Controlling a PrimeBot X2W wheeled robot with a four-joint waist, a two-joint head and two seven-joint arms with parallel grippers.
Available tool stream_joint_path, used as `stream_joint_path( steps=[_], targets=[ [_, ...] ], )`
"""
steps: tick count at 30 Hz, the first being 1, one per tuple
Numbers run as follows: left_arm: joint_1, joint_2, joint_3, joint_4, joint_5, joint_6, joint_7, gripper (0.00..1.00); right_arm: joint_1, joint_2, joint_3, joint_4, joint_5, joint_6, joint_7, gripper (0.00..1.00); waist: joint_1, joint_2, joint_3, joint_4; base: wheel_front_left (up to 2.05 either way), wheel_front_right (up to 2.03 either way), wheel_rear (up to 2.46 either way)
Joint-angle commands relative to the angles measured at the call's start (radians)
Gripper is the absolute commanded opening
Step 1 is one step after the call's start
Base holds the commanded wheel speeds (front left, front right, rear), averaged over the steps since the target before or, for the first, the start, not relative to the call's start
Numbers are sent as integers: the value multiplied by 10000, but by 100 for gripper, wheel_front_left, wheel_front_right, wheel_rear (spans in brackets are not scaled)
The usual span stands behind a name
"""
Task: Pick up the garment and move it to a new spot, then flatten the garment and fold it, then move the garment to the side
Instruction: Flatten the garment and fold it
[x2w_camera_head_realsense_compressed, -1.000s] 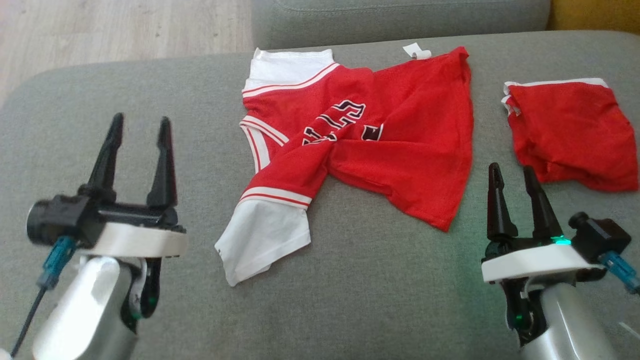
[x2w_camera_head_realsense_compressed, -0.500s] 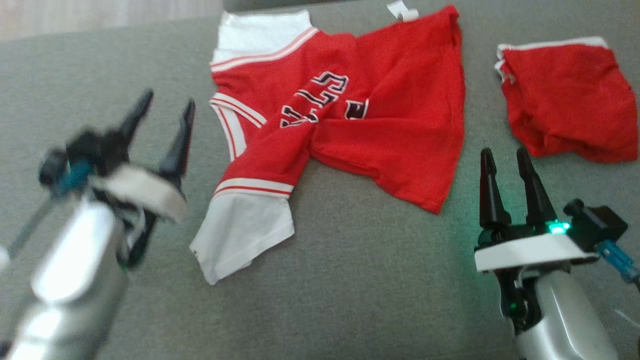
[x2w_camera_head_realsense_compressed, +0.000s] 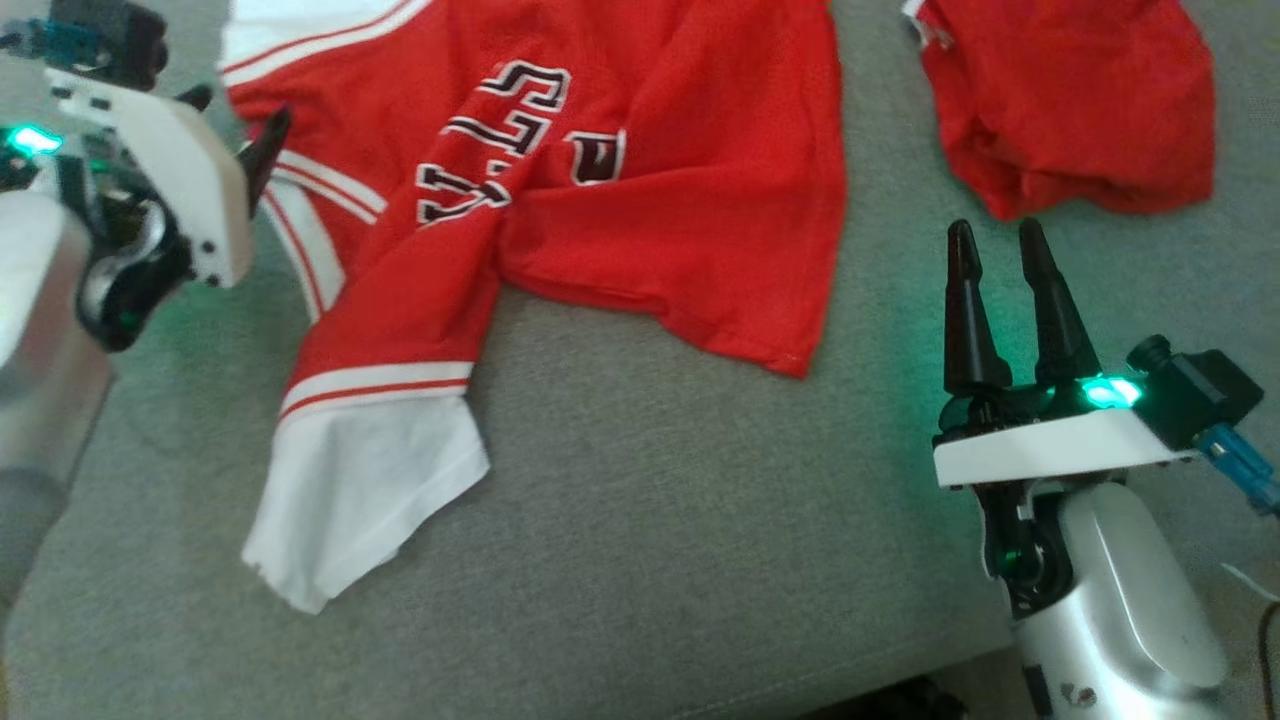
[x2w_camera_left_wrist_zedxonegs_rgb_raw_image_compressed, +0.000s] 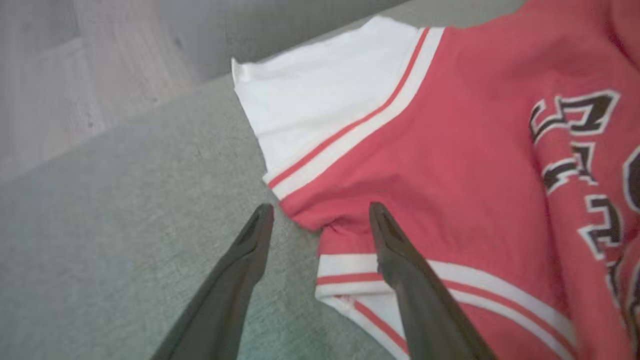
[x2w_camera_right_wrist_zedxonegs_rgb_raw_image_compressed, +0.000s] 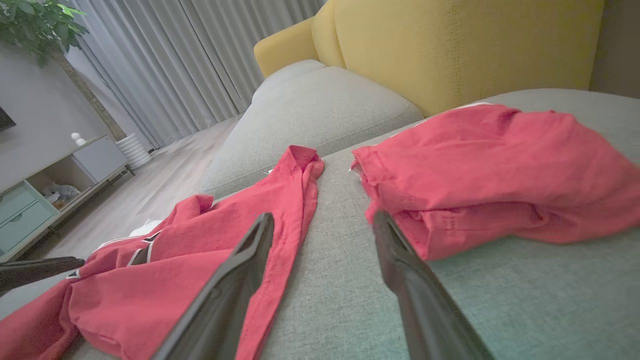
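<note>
Shifted since a second back: left gripper (x2w_camera_left_wrist_zedxonegs_rgb_raw_image_compressed: 321, 212) up to the neck side of jersey (x2w_camera_head_realsense_compressed: 640, 200) — fingers spread, one tip over red cloth by the striped trim, other over cushion (x2w_camera_head_realsense_compressed: 650, 520); contact unclear. Head camera tilted down too. Jersey rumpled on cushion, white sleeve nearest. Right gripper (x2w_camera_head_realsense_compressed: 994, 232) spread above cushion — near jersey hem and red bundle (x2w_camera_head_realsense_compressed: 1080, 100).

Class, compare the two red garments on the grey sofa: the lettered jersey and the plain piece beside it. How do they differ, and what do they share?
The jersey carries white sleeves, stripes and black lettering; the plain piece is almost all red. The jersey lies spread out and rumpled; the plain piece is folded into a smaller bundle. Both are red and lie on the sofa.
</note>
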Motion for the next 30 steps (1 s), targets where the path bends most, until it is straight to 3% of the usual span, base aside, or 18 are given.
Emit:
stream_joint_path(
  steps=[1,10,11,12,13,20,30],
  targets=[
    [-556,699,108,-132,-206,20,237,100,-239,-18,241,-371,84,-7,-92,100,-3,0,267,-333,0,0,0],
    [-777,1022,-750,268,-1303,19,1247,100,-248,-18,207,-442,113,-7,-92,100,-3,0,358,-520,0,0,0],
    [-777,1037,-837,256,-1433,18,1358,84,-258,-18,203,-442,110,-7,-92,100,-3,0,364,-525,0,0,0],
    [-782,1064,-921,223,-1543,18,1439,35,-265,-18,199,-442,108,-7,-92,100,-3,0,367,-529,0,0,0],
    [-807,1112,-1013,159,-1601,18,1446,0,-269,-18,197,-443,107,-7,-92,100,-3,0,369,-531,0,0,0],
    [-1319,1369,-1036,602,-1056,53,52,0,-284,-18,222,-445,134,-7,-92,100,-3,0,368,-553,0,0,0],
    [-2691,1409,-1210,2101,585,674,-2706,0,-289,-18,338,-369,162,-7,-92,100,-3,0,255,-625,0,0,0]
  ],
)
